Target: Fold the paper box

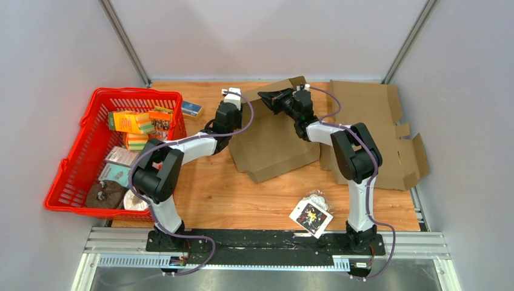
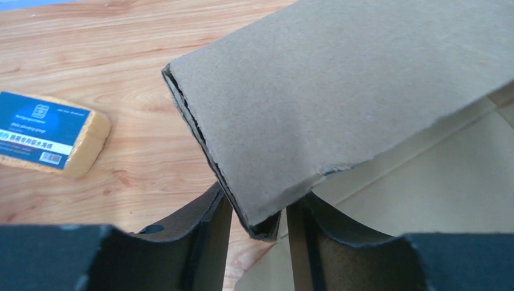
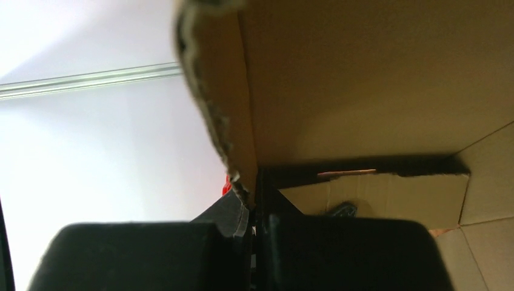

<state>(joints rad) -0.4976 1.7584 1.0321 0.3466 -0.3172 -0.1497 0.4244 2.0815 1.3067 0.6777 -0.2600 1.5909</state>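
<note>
The brown paper box sits half-formed in the middle of the table, with one flap raised at its far side. My right gripper is shut on that flap's edge; in the right wrist view the cardboard flap runs down between the jaws of the gripper. My left gripper is at the box's far left corner. In the left wrist view its jaws stand apart around a folded flap corner; table shows between the left finger and the corner. The gripper is open.
A red basket full of packets stands at the left. A sponge with a blue label lies beside it, left of the box. A flat cardboard sheet covers the right. A printed packet lies near the front.
</note>
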